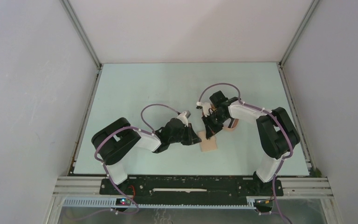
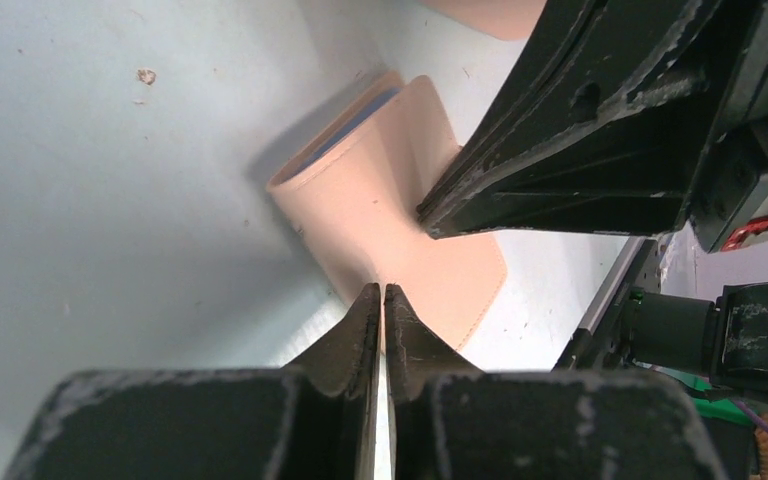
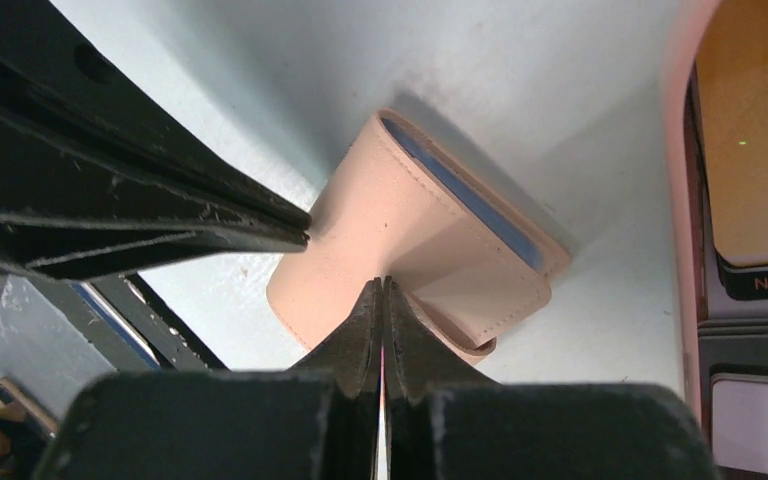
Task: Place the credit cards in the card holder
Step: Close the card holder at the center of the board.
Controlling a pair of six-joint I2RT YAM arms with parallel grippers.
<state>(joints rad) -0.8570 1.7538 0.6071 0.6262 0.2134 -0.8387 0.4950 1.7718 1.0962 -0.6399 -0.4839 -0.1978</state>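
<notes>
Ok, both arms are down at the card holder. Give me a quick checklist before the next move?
1. Left gripper pinched on the card holder: ok.
2. Right gripper pinched on the holder from the opposite side: ok.
3. Blue card seated in a slot: ok, only its edge shows.
4. A free slot spread open for another card: cannot tell.
5. All cards out of the tray: not ok, an orange card and others lie in it.

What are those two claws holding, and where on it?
Both pinch the card holder: left gripper on one flap's edge, right gripper on another's.
</notes>
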